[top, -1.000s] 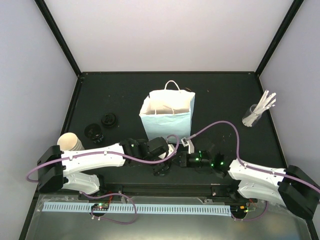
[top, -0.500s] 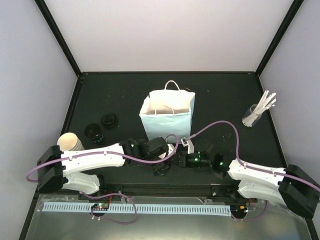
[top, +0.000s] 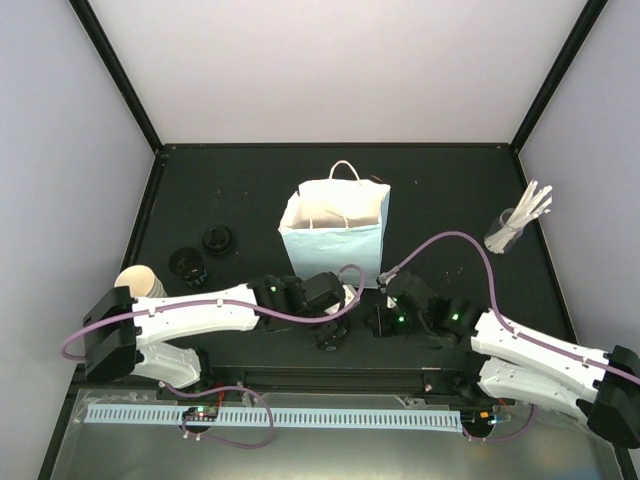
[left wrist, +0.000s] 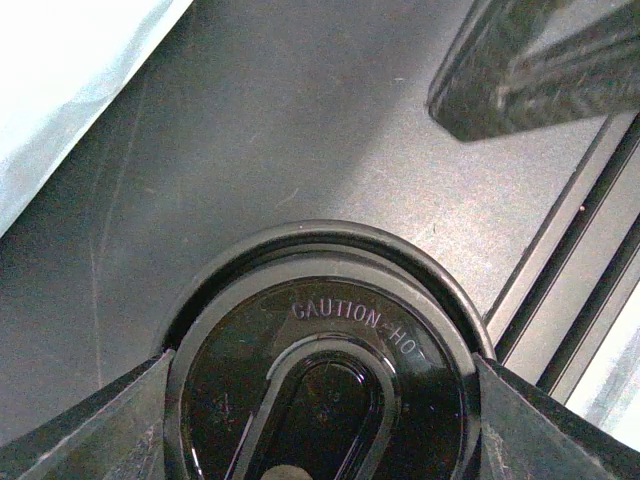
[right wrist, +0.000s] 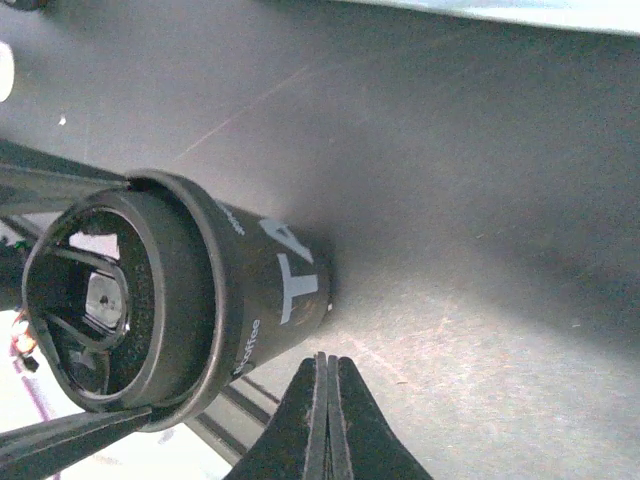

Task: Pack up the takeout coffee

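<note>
Left wrist: black lid (left wrist: 320, 390) up close, seen from above.
"CAUTION HOT" is embossed along its upper arc, with an oval recess below the text. The fingers (left wrist: 90, 430) sit on both sides, each against the rim. Dark scuffed surface (left wrist: 300, 130) behind. Corner of a light-blue bag (left wrist: 60, 70) top left. Blurred dark part (left wrist: 540, 70) top right, possibly the other arm. Grooved rail (left wrist: 570, 290) on the right.

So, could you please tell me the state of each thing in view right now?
lidded cup: upright on the table, lid on
left gripper: closed on the lidded cup's lid
right gripper: shut, empty
paper bag: upright, mouth open
loose lids: lying on the table, off any cup
bare cup: no lid on
glass of sticks: upright
</note>
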